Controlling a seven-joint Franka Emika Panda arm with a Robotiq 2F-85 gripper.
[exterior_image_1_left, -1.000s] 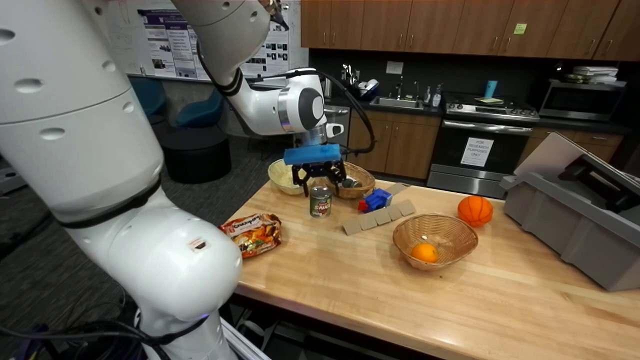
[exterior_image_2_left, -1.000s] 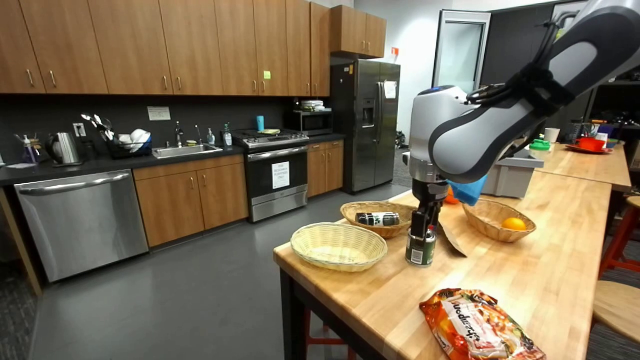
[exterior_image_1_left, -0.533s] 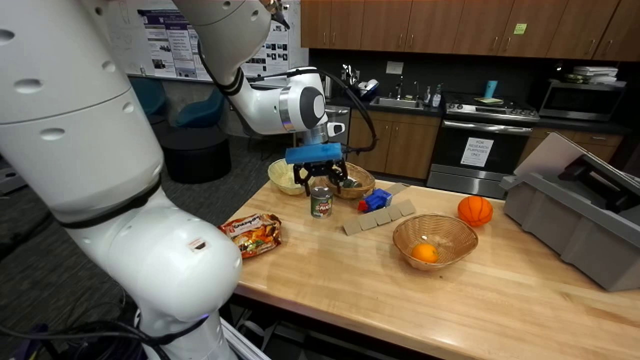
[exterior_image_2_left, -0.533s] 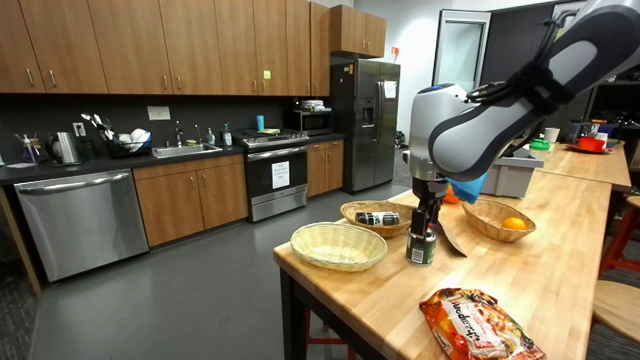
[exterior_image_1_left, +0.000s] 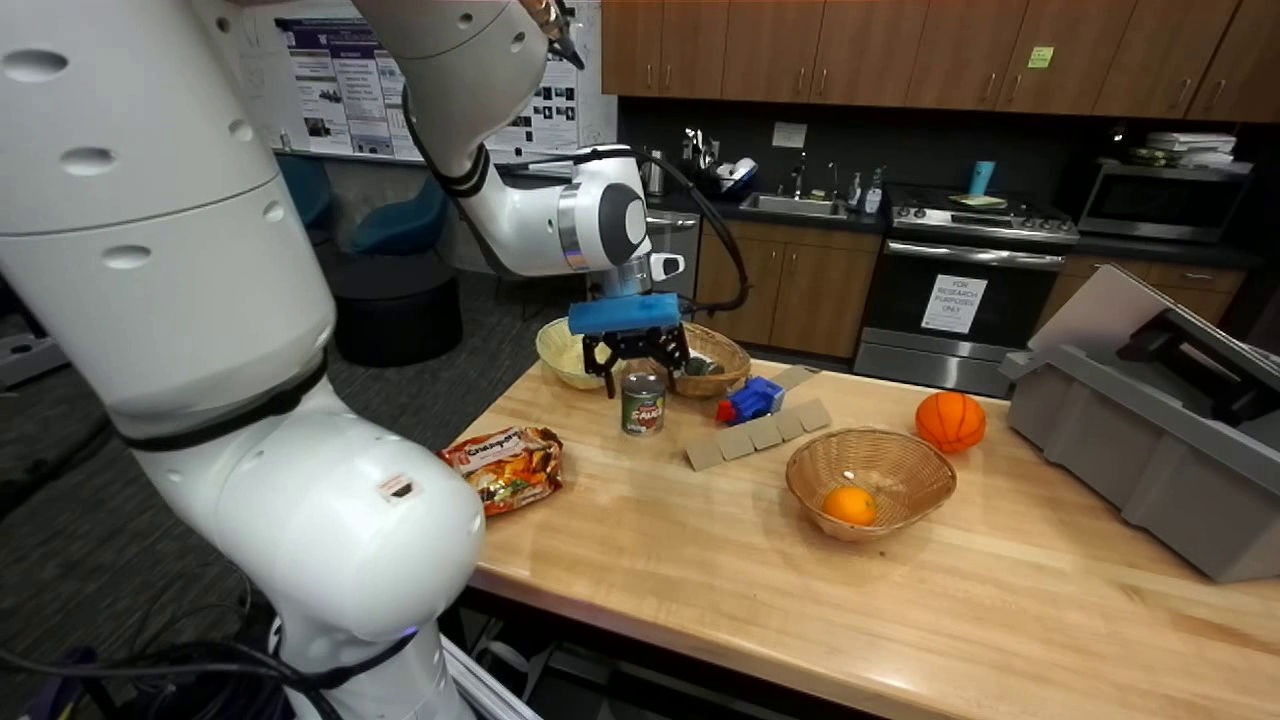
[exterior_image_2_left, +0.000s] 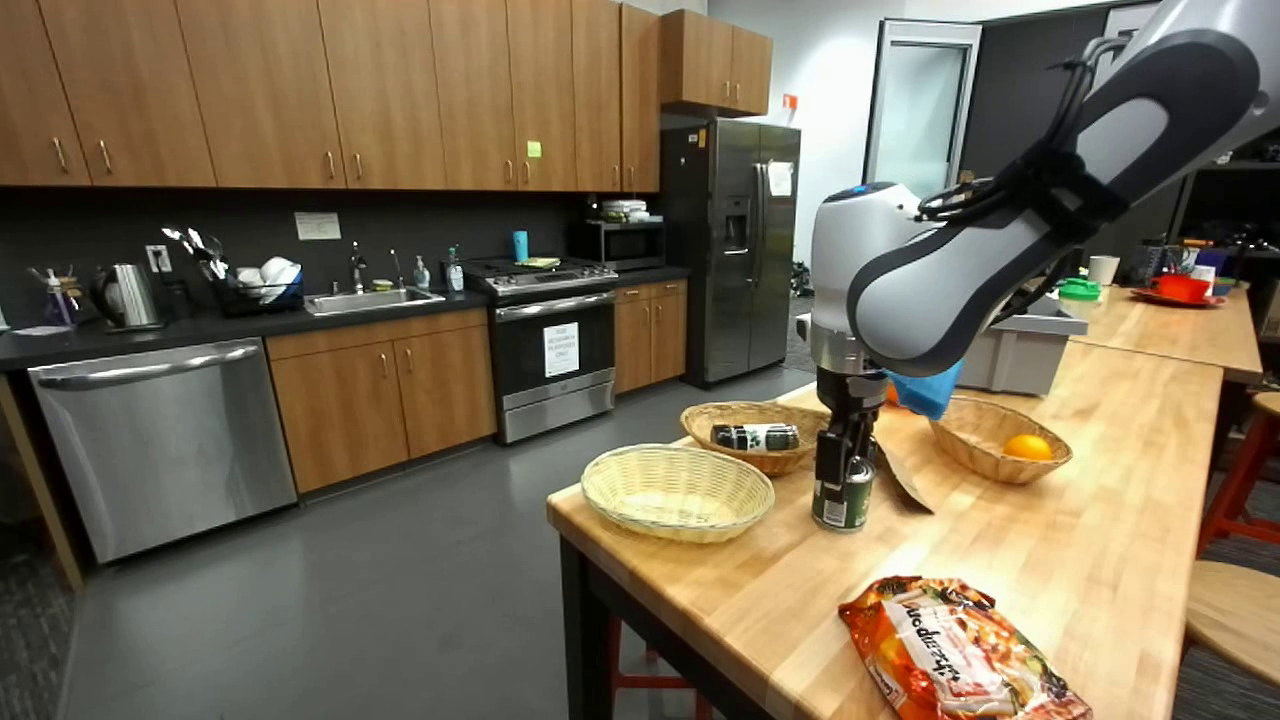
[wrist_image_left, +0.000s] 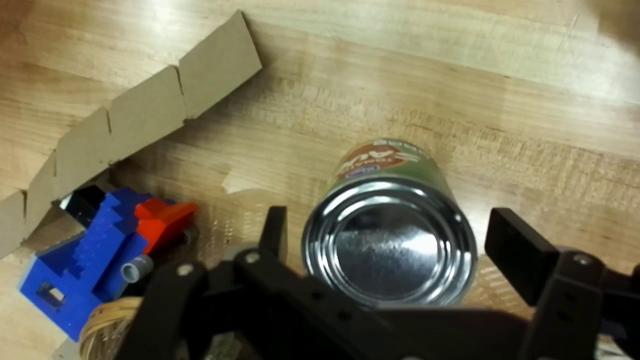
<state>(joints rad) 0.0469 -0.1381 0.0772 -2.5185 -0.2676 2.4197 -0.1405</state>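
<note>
A tomato sauce can (wrist_image_left: 390, 245) stands upright on the wooden table, its shiny metal lid facing the wrist camera. My gripper (wrist_image_left: 390, 232) is open above and around the can's top, one finger to each side. Gaps show between the can and both fingers (wrist_image_left: 520, 252), so nothing is held. In both exterior views the black gripper (exterior_image_1_left: 641, 386) hangs downward at the can (exterior_image_1_left: 642, 410); a blue piece (exterior_image_1_left: 625, 313) sits above it. A blue-and-red toy (wrist_image_left: 100, 260) lies beside the can, close to a bent cardboard strip (wrist_image_left: 147, 107).
Behind the can are a pale basket (exterior_image_2_left: 620, 505) and a brown basket (exterior_image_2_left: 770, 463) with a dark-labelled item inside. An orange-red packet (exterior_image_1_left: 508, 468) lies near the table edge. Further along are a wicker basket (exterior_image_1_left: 910, 475) holding an orange, an orange ball (exterior_image_1_left: 950, 420) and a grey bin (exterior_image_1_left: 1130, 470).
The gripper has come down slightly and shifted a little toward the pale basket's side. Its jaws stay wide, and the can has not moved.
</note>
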